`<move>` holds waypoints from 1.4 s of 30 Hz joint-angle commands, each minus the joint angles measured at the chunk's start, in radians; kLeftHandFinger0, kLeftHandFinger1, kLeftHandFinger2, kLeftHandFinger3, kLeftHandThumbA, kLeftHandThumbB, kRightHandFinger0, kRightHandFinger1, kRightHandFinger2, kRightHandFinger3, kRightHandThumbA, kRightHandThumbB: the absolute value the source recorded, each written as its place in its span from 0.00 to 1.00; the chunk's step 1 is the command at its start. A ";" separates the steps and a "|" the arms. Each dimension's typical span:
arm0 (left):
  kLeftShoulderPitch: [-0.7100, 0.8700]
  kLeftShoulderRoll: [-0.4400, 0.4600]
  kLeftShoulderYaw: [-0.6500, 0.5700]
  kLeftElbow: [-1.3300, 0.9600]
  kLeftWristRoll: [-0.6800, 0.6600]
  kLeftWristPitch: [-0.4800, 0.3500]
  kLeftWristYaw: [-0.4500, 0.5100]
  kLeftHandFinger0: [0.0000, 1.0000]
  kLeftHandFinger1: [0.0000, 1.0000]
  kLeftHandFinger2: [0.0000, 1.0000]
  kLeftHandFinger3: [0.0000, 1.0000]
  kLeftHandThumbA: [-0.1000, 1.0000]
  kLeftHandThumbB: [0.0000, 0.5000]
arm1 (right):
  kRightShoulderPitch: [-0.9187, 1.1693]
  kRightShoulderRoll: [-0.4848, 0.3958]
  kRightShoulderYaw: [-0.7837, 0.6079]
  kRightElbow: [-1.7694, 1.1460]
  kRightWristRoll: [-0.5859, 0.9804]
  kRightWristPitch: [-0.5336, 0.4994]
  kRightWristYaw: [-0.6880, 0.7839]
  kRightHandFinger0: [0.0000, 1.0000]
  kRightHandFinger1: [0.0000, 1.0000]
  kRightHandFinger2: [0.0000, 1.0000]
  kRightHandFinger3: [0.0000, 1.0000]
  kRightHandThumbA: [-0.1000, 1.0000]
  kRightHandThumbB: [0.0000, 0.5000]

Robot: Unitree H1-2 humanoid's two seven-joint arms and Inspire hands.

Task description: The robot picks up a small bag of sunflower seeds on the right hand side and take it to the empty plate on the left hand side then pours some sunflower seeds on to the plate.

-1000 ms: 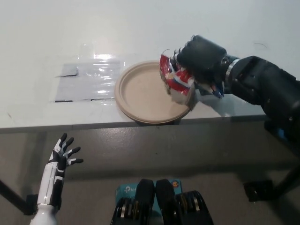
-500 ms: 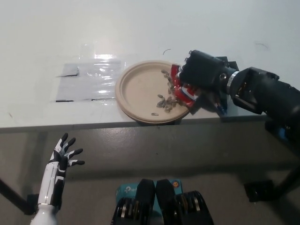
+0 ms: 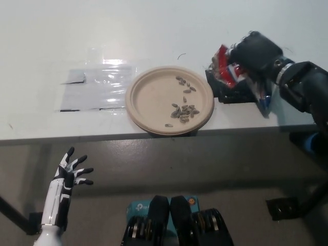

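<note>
The fingers (image 3: 245, 54) of the black right hand (image 3: 254, 53) are curled tight around the small bag of sunflower seeds (image 3: 226, 70), holding it in the upper right of the frame, just right of the plate and clear of its rim. The bag, red with white and blue print, looks crumpled in the grip; its long axis runs roughly from upper left to lower right, one red end poking out at the upper left of the hand toward the plate and a blue-tipped end trailing out at the lower right, under the wrist. Which end is the mouth cannot be told. A dark blocky shape (image 3: 225, 92) shows just beneath the bag on the white surface (image 3: 154, 25); what it is stays unclear. The tan round plate (image 3: 148, 97) sits at the frame's centre, near the front edge of the surface, with a loose scatter of sunflower seeds (image 3: 183, 111) on its right half. Left of the plate, well apart from the bag, a clear plastic sheet (image 3: 95, 87) lies flat. The white left hand (image 3: 69, 174) hangs at the lower left, below the surface edge, fingers spread and holding nothing.
</note>
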 commanded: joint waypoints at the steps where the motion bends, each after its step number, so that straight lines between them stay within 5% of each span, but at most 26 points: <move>1: 0.008 0.010 0.000 -0.023 -0.008 -0.030 -0.005 0.55 0.69 0.84 1.00 1.00 0.01 | -0.096 -0.018 -0.015 0.026 0.017 0.009 -0.128 0.00 0.11 0.49 0.29 0.31 0.00; 4: 0.018 0.011 0.003 -0.027 -0.004 -0.029 -0.002 0.56 0.69 0.82 1.00 1.00 0.02 | -0.086 -0.014 -0.006 0.062 0.011 0.004 -0.212 0.00 0.03 0.40 0.27 0.27 0.00; 9: 0.023 0.008 0.006 -0.024 -0.002 -0.029 0.002 0.56 0.67 0.81 1.00 1.00 0.04 | -0.072 -0.006 0.026 0.117 -0.004 -0.011 -0.335 0.00 0.00 0.35 0.27 0.35 0.00; 13: 0.020 0.010 0.003 -0.015 -0.003 -0.047 -0.001 0.54 0.65 0.78 1.00 1.00 0.00 | -0.047 0.008 0.042 0.128 -0.005 0.038 -0.343 0.00 0.07 0.39 0.34 0.68 0.08; 14: 0.020 0.008 0.004 -0.017 -0.006 -0.041 -0.001 0.53 0.64 0.77 1.00 1.00 0.02 | -0.039 0.014 0.029 0.125 0.014 0.038 -0.323 0.01 0.11 0.39 0.54 0.81 0.31; 15: 0.020 0.008 0.003 -0.021 0.000 -0.037 -0.001 0.53 0.63 0.76 1.00 1.00 0.00 | -0.033 0.024 -0.022 0.125 0.092 -0.002 -0.148 0.74 0.95 1.00 1.00 0.87 0.78; 16: 0.020 0.008 0.002 -0.022 0.000 -0.036 -0.001 0.53 0.63 0.75 1.00 1.00 0.00 | -0.033 0.027 -0.030 0.125 0.104 -0.007 -0.120 0.99 1.00 1.00 1.00 0.87 0.75; 17: 0.019 0.009 0.002 -0.023 0.008 -0.032 0.002 0.53 0.62 0.75 1.00 1.00 0.00 | -0.025 0.036 -0.070 0.120 0.155 -0.016 -0.018 1.00 1.00 1.00 1.00 0.84 0.93; 18: 0.019 0.008 0.002 -0.025 0.008 -0.029 0.002 0.53 0.62 0.75 1.00 1.00 0.00 | -0.020 0.042 -0.088 0.116 0.175 -0.013 0.047 1.00 1.00 1.00 1.00 0.84 1.00; 32: 0.015 0.017 0.000 -0.019 0.018 -0.037 -0.001 0.47 0.56 0.67 1.00 1.00 0.00 | 0.047 0.040 -0.158 0.012 0.255 -0.010 0.251 1.00 1.00 1.00 1.00 0.86 1.00; 35: 0.016 0.017 -0.003 -0.022 0.021 -0.031 -0.003 0.46 0.55 0.66 1.00 1.00 0.00 | 0.074 0.022 -0.224 -0.066 0.348 -0.016 0.386 1.00 1.00 1.00 1.00 0.83 1.00; 37: 0.007 0.021 -0.002 -0.018 0.030 -0.044 0.001 0.45 0.54 0.65 0.99 1.00 0.00 | 0.134 -0.014 -0.285 -0.316 0.481 0.064 0.602 1.00 1.00 1.00 1.00 0.85 1.00; 42: -0.019 0.030 0.002 -0.005 0.029 -0.048 0.000 0.45 0.54 0.65 0.99 1.00 0.00 | 0.224 -0.082 -0.332 -0.746 0.673 0.203 0.834 1.00 1.00 1.00 1.00 0.83 1.00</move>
